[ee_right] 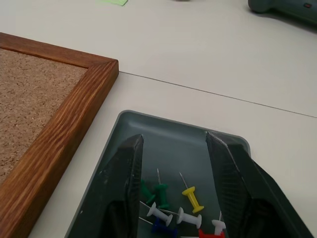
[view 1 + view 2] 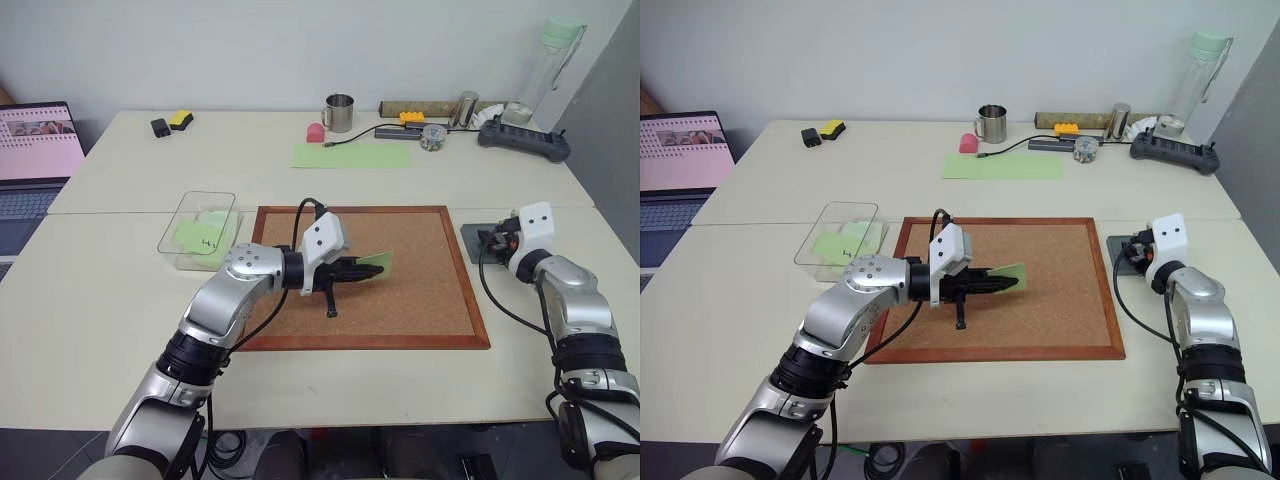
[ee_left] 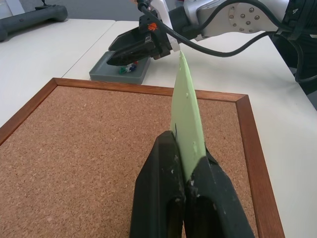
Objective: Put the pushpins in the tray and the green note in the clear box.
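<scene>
In the head views, the left arm reached across the corkboard (image 2: 365,275), forearm roughly level and pointing toward the robot's right. The left pincer (image 2: 362,268) was clamped on the green note (image 2: 374,264), which stuck out past the fingertips, above the board. The right arm stretched forward on the right, its right pincer (image 2: 490,240) over the grey tray (image 2: 470,237) just beside the board's right frame. The clear box (image 2: 190,215) sat near the board's left edge with green paper inside.

In the left wrist view, the two black fingers (image 3: 158,183) were pressed together on the note's near end. The note stood on edge, its long axis running away from the pincer toward the tray (image 3: 106,72), over which the other pincer hovered.

In the right wrist view, the fingers (image 1: 124,183) stood apart with nothing between them, straddling the tray's floor. The pushpins (image 1: 171,208) lay loose in the tray, pointing in mixed directions.
</scene>
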You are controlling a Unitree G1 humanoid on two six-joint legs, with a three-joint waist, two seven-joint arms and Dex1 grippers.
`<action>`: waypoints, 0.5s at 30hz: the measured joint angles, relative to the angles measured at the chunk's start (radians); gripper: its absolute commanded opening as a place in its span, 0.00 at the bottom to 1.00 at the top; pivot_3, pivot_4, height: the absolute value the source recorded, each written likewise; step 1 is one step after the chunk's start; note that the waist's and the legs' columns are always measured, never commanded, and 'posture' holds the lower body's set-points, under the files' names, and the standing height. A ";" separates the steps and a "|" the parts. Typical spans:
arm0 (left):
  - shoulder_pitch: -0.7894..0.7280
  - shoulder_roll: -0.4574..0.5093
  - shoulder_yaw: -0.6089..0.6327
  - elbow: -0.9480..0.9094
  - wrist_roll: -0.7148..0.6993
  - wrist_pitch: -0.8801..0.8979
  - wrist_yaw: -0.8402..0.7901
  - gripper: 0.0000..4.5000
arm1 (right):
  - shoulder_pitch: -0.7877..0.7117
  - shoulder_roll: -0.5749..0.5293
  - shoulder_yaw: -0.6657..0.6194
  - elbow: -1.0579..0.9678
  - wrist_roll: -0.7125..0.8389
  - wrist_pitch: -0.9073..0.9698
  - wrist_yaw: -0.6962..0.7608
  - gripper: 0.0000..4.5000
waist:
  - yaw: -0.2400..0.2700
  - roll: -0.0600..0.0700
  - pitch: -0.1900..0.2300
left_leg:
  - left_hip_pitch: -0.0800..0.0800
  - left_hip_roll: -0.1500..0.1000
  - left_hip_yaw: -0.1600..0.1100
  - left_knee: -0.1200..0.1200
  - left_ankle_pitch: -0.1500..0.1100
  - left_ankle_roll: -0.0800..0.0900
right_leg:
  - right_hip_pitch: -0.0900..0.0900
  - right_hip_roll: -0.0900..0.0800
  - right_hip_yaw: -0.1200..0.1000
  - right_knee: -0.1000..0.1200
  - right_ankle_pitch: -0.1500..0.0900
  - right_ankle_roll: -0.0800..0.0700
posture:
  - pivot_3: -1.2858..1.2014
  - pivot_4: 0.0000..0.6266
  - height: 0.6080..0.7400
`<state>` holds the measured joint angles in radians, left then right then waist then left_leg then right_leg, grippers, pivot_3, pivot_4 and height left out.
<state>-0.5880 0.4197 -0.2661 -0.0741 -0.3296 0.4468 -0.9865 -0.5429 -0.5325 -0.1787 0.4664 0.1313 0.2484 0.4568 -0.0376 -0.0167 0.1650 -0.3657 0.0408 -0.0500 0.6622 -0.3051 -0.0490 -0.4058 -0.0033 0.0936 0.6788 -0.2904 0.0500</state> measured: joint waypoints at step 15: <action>-0.113 -0.037 0.551 0.289 0.079 -0.040 0.737 0.00 | 0.037 0.099 0.161 -0.717 0.398 0.259 0.264 0.46 | 0.002 0.000 0.000 | -0.002 0.002 -0.004 0.000 0.000 0.000 | -0.001 0.000 -0.004 0.001 0.000 0.000 | 0.52 0.24 1.00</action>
<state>-0.7011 0.3830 0.2852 0.2145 -0.2510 0.4065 -0.2497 -0.5056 -0.4331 -0.0178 -0.2511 0.5290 0.5074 0.7210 -0.0352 -0.0162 0.1653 -0.3672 0.0425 -0.0535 0.6626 -0.3050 -0.0492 -0.4067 -0.0036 0.0892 0.6797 -0.2903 0.0501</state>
